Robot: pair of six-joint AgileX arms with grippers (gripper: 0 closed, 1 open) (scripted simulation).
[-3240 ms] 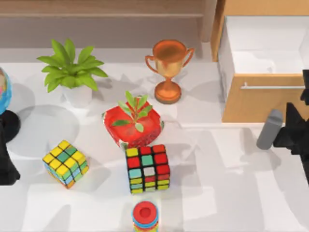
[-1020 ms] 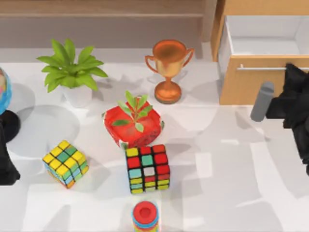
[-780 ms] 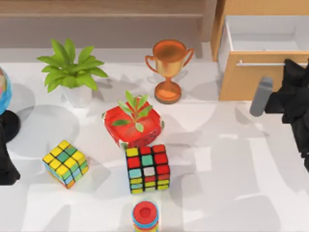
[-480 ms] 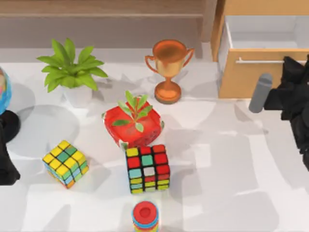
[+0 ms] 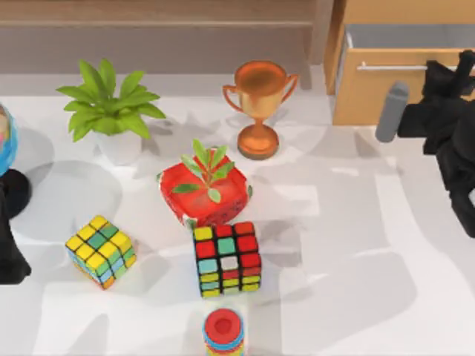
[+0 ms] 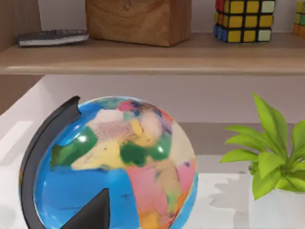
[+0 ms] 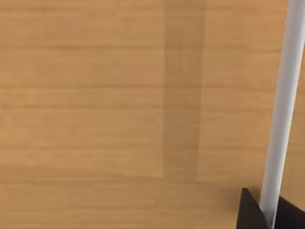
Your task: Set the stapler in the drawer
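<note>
The right tool (image 5: 444, 70) grips the drawer (image 5: 378, 93) handle (image 5: 390, 67) at the surface's far right. The left tool's state cannot be told; that arm sits parked at the left edge by the globe (image 6: 119, 167).

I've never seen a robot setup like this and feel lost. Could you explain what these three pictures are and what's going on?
Two black robot arms work at a white table. The top view looks down from above. Each other picture comes from a camera on one arm's wrist. On the table stand a potted plant, a trophy, a red pot with a sprout, two puzzle cubes, a ring stack and a globe. The left gripper is parked at the table's left edge, its camera facing the globe. The right gripper is at the front of the drawer, which is almost shut. Its camera sees the wood front and silver handle up close. Whether it grips the handle, I cannot tell.
</note>
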